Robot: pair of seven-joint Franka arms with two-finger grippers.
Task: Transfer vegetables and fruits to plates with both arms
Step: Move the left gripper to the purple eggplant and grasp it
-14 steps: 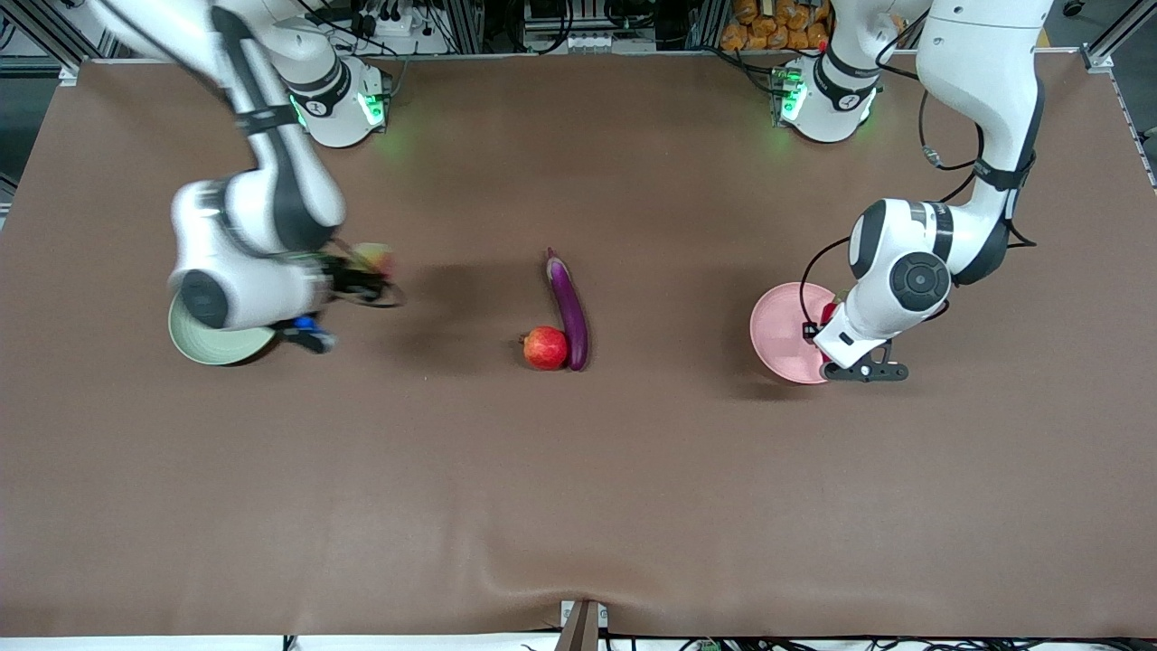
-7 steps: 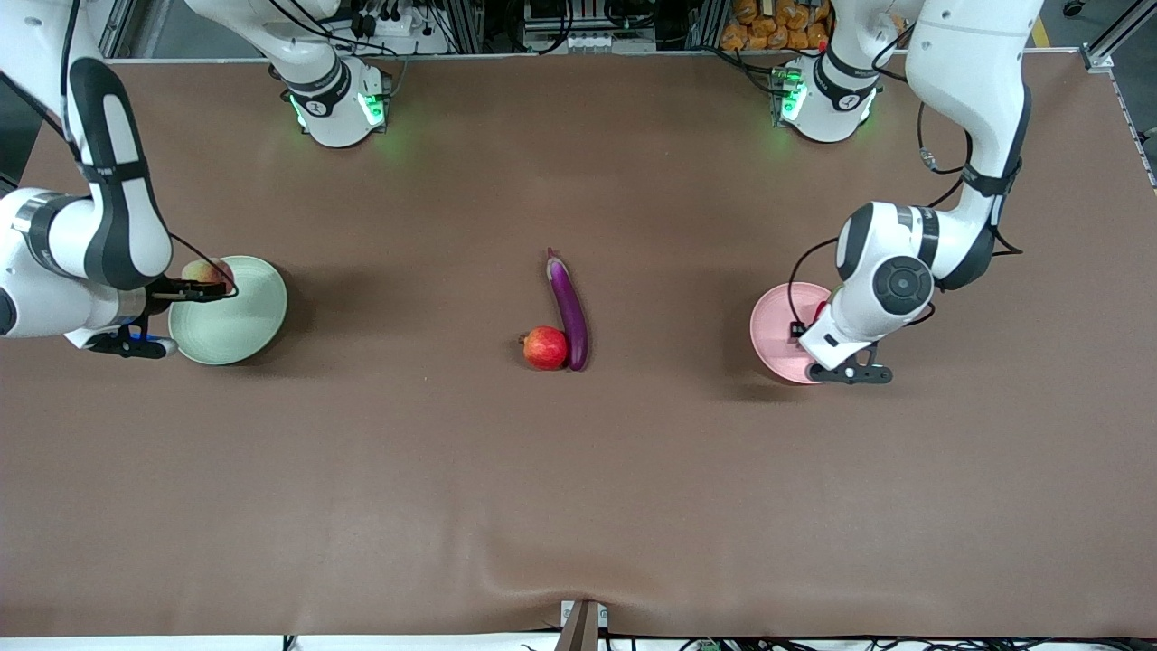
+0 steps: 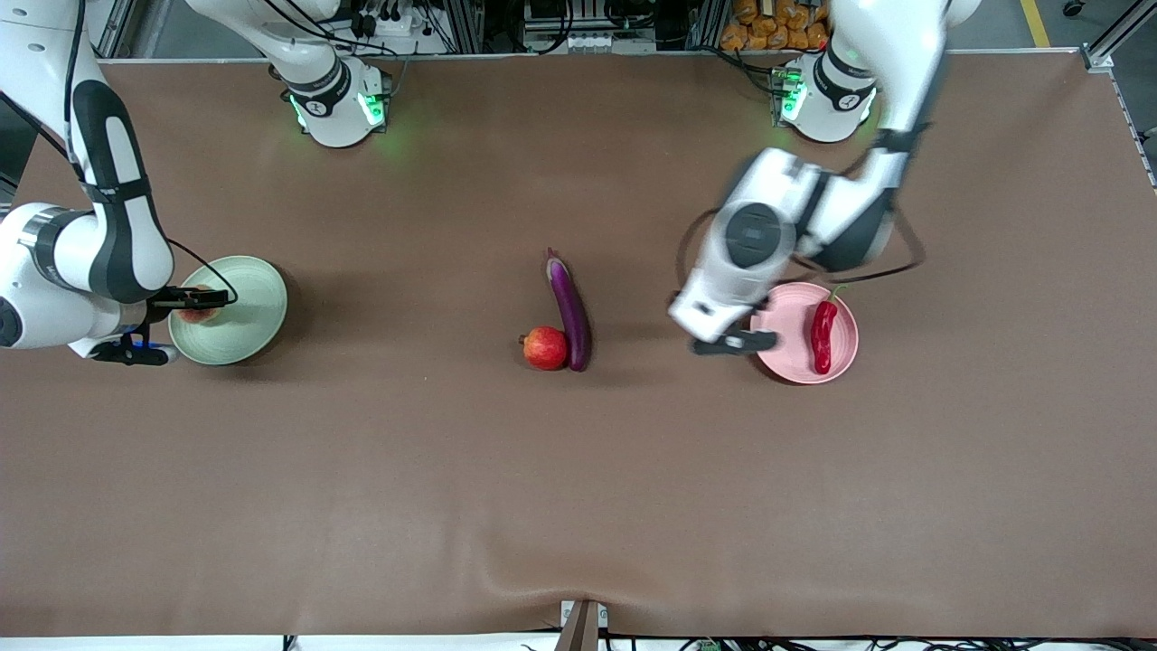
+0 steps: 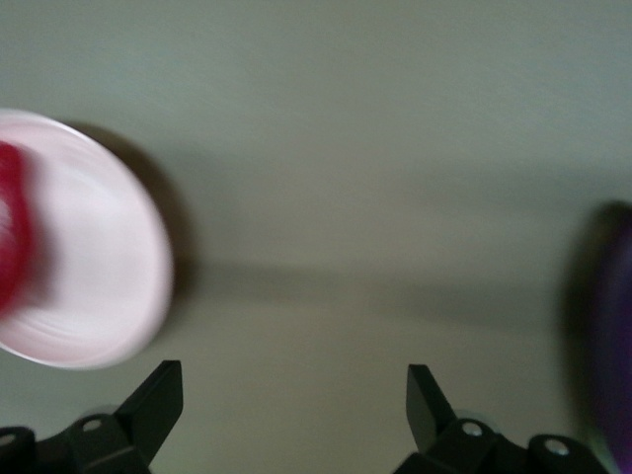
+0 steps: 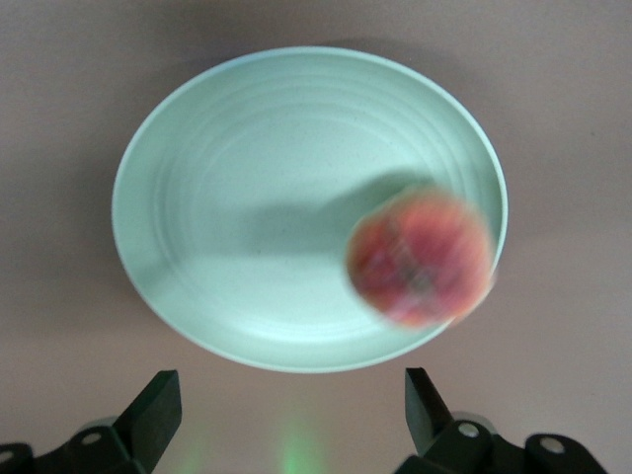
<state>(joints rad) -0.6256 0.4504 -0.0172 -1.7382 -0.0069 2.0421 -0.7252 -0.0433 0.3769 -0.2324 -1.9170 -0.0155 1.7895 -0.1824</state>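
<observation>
Left gripper (image 3: pixel 714 339) left chili (image 3: pixel 823 335) | right gripper (image 5: pixel 291 415) released peach (image 5: pixel 420 259)

A wide desk (image 3: pixel 362 470) is covered by a matte brown cloth (image 3: pixel 578 506), wrinkled into a low fold at the edge nearest the front camera. Soft shadows are cast across the cloth. Aluminium frame rails (image 3: pixel 470 23) and black cables (image 3: pixel 380 18) are seen along the desk's top edge. A heap of orange round items (image 3: pixel 768 25) is stacked there. Grey floor (image 3: pixel 1067 23) with a yellow stripe (image 3: pixel 1035 23) is seen at one corner.
</observation>
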